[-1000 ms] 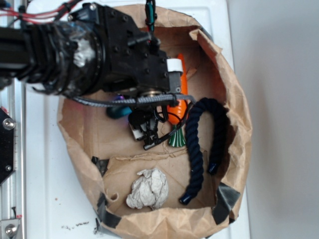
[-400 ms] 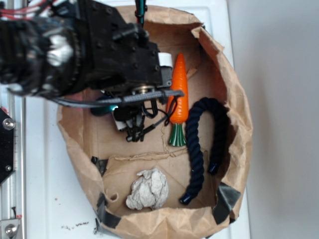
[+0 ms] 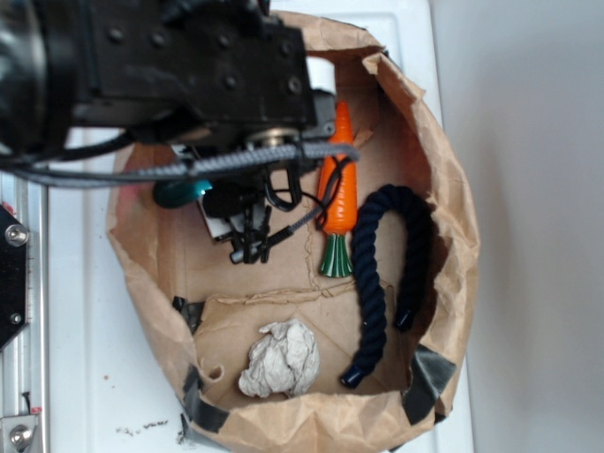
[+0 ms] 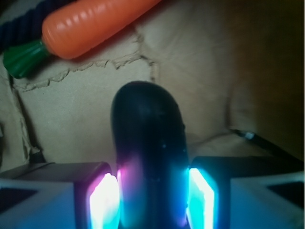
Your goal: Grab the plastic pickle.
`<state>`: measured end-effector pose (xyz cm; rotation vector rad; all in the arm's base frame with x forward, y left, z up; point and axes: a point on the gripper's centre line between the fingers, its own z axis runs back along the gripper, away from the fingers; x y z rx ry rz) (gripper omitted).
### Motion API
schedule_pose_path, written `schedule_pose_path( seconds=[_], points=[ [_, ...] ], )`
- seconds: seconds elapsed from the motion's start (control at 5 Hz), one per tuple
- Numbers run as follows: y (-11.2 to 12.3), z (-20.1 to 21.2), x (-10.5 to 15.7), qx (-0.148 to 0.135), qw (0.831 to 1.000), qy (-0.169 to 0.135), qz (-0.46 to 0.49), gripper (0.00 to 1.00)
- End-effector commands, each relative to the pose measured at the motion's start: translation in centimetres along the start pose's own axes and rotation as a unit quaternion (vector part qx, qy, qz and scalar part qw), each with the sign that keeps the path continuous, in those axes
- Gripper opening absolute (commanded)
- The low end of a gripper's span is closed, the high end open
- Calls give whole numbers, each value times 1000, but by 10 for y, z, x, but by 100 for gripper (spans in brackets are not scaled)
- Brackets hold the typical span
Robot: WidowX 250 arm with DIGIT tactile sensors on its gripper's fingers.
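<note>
1. My claw [image 4: 151, 198] was closed on the plastic pickle [image 4: 148, 143], pads touching both its sides.
2. Pickle sat by the paper bag's [image 3: 444, 160] left wall, near the carrot [image 3: 338, 189].
3. Risk: glossy, rounded body could slip out on lifting.

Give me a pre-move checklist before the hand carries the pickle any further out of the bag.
1. Pickle seated between the pads: ok. The plastic pickle sits between the two lit pads of the hand.
2. Contact on both sides: ok. Each pad touches a flank of the pickle, no gap visible.
3. Nothing else pinched: ok. The carrot lies apart, up on the bag floor.
4. Rope free of the hand: ok. The navy rope rests beside the carrot, away from the pickle.
5. Pickle clear of the paper bag floor: cannot tell.
6. Grip depth: cannot tell. The held end is hidden below the wrist view's edge.
</note>
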<state>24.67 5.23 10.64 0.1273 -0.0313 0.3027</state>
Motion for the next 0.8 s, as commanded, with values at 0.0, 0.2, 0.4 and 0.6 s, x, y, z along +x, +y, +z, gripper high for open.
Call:
schedule_pose_path(
  seconds=[0.0,0.2,0.4,0.6],
  points=[
    [-16,61,0,3,994,-111,2,0],
    [-23,75,-4,-19,991,-129,2,0],
    [-28,81,-1,-24,991,-128,3,0],
    [-37,78,2,-10,990,-141,11,0]
  ],
)
